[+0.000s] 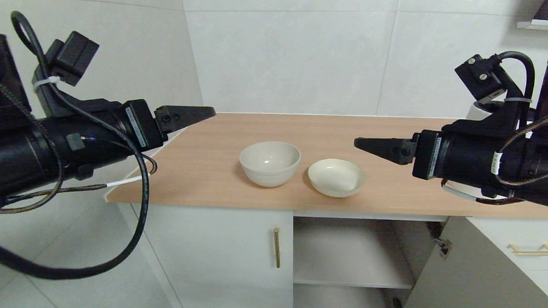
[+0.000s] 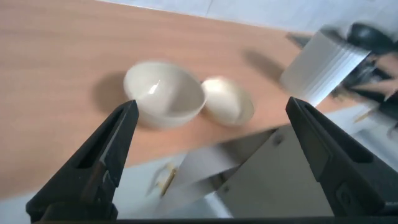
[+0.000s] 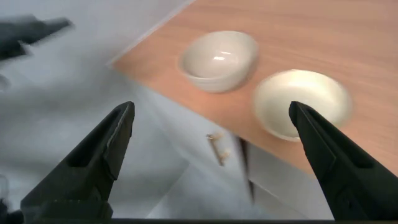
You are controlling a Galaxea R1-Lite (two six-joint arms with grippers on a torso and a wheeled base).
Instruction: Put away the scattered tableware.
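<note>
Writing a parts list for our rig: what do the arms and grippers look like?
Both arms are black and cylindrical. The left gripper and right gripper have black wedge-shaped fingers tapering to points. A boxy black camera tops each wrist, with a white tie. A thick black cable loops under the left arm. White labels mark both wrists.

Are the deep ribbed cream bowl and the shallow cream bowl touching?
Apart. Head view shows bare wooden countertop between the deep ribbed cream bowl and the shallow cream bowl.
</note>
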